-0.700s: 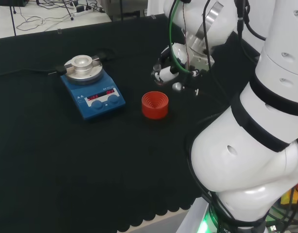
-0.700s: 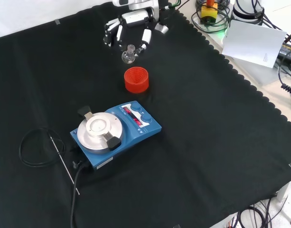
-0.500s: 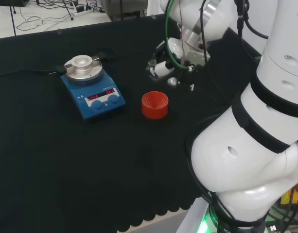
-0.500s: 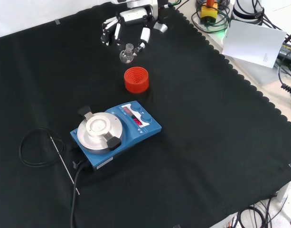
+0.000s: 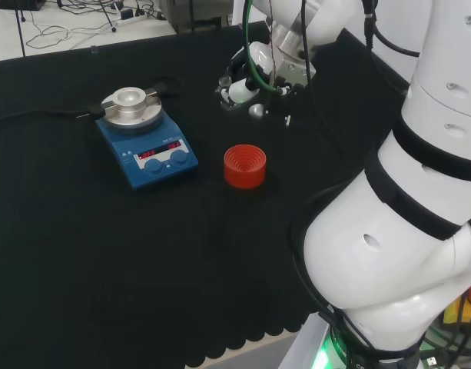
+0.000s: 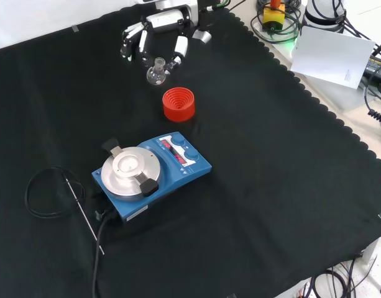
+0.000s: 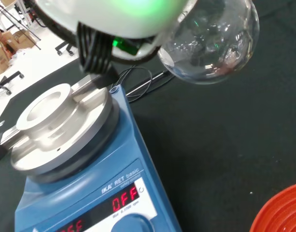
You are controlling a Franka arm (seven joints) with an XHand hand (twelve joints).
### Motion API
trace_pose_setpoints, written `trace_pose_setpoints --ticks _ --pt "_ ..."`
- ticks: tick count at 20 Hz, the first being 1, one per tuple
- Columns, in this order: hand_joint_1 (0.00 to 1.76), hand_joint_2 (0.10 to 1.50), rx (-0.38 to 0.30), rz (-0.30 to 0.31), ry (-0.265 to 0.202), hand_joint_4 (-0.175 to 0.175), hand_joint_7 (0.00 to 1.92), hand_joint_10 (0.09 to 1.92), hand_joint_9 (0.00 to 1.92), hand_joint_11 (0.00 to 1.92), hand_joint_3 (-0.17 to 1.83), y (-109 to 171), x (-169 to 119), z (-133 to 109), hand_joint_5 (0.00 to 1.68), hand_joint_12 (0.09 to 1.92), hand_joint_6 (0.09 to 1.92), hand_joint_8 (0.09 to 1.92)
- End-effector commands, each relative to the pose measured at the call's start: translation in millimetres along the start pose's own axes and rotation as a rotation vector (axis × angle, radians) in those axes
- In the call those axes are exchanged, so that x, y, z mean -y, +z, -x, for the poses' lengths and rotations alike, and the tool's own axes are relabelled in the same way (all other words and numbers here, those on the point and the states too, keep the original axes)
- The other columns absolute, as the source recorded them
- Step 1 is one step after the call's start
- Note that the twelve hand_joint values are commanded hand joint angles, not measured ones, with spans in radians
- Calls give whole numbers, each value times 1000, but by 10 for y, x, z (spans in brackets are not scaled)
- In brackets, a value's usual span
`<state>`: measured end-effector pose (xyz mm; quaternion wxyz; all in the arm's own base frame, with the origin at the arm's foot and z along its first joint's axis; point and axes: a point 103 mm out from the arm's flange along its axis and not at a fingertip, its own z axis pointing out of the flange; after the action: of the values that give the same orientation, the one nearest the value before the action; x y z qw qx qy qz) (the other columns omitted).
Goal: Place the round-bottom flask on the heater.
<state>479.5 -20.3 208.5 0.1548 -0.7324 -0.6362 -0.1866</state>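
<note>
Going left to right in the front view: the thin metal probe's cable [image 6: 50, 192] is coiled on the table [image 6: 271, 186], then comes the blue heater [image 6: 150, 174] with its round metal plate facing up, bare and ready for the round-bottom flask [image 6: 155, 72]. Just beyond it sits the red ribbed stand [image 6: 178, 103], with nothing on it now. Above and a bit left of that stand is my hand [image 6: 154, 34], fingers [image 6: 179, 48] curled round the flask's neck so the bulb hangs below them, clear of the cloth (holding it by the neck keeps the round bottom free to settle into the plate). In the wrist view the bulb [image 7: 210, 41] floats over dark cloth with the heater plate [image 7: 58, 123] close beside it, not yet under it. Compared with half a second ago, I've carried the flask further left in the front view, away from the stand and toward the heater's side, and a touch higher too.
</note>
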Motion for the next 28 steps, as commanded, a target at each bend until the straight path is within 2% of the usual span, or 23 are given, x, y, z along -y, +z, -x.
trace_pose_setpoints --ticks 1,9,28 --pt "1130 589 -64 -75 -55 102 339 616 575 127 858 211 -572 -705 1205 1402 892 663" --pt "1131 588 -75 -119 -87 100 343 617 577 127 859 427 -903 -1018 1206 1402 892 664" --pt "1132 586 -76 -177 -141 97 346 618 580 126 862 719 -1055 -1380 1207 1403 891 664"
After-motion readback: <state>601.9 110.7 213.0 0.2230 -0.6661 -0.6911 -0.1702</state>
